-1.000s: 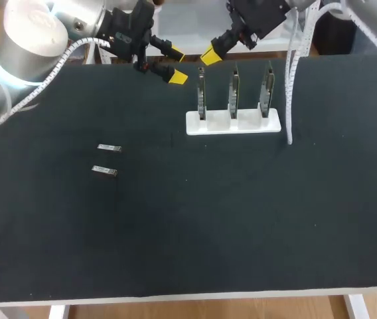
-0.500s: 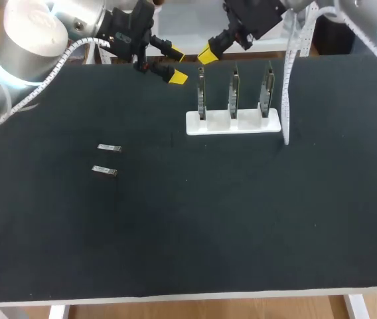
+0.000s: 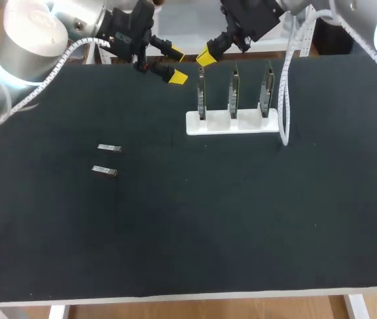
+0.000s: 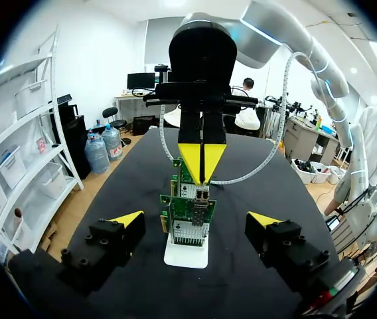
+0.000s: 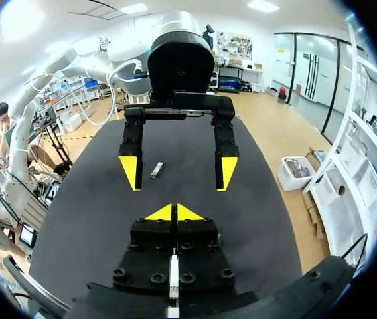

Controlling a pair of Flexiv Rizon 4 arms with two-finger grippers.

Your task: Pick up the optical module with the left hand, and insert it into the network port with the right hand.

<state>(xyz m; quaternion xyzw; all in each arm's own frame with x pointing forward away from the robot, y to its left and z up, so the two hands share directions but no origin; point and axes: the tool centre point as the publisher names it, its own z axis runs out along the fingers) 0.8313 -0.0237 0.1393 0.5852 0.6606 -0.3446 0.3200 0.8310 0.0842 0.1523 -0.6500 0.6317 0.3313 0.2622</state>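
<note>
While two small silver optical modules lie on the black counter well apart from the wide-open, empty left hand, the right hand, pinched closed on nothing, hangs beside upright green network cards and could knock them.

The left end effector and the right end effector hang close together, facing each other, over the far edge of the tabletop. Just on the near side of the right end effector sits a stand with three network cards upright in a row on it. The end card on the left arm's side lies just below that end effector's tips. Two optical modules lie side by side on the tabletop, well apart from both end effectors, nearer than the left one and out to its side.
</note>
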